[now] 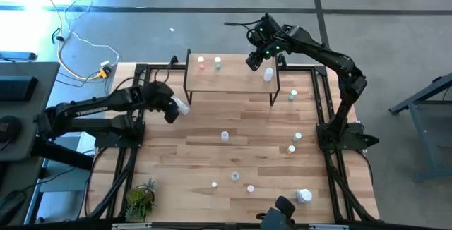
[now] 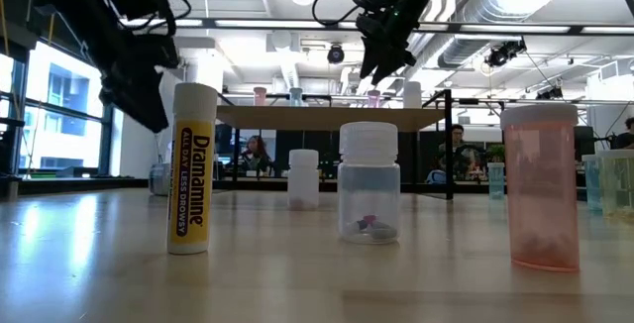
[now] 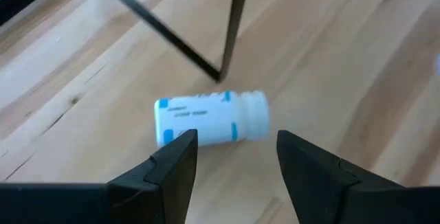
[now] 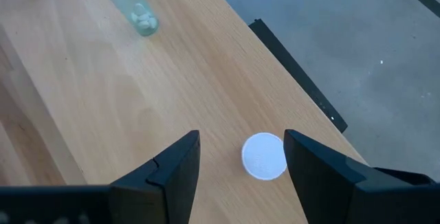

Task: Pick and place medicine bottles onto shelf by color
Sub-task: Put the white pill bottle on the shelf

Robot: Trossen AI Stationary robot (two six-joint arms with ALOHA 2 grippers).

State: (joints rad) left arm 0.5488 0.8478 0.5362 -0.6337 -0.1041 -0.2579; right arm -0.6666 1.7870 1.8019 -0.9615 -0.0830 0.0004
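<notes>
Dramamine tube (image 2: pixel 191 169) and other bottles stood off the shelf (image 1: pixel 233 82), which held four; left claw (image 1: pixel 174 110) gaped over a fallen bottle (image 3: pixel 210 117), right claw (image 1: pixel 254 62) gaped empty above the shelf

potted plant (image 1: pixel 140 197) | tabletop near corner | cable (image 1: pixel 78 43) | floor

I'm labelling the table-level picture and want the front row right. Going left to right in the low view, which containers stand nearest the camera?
Dramamine tube → small white bottle (farther back) → clear bottle with a white cap → pink translucent vial.
</notes>
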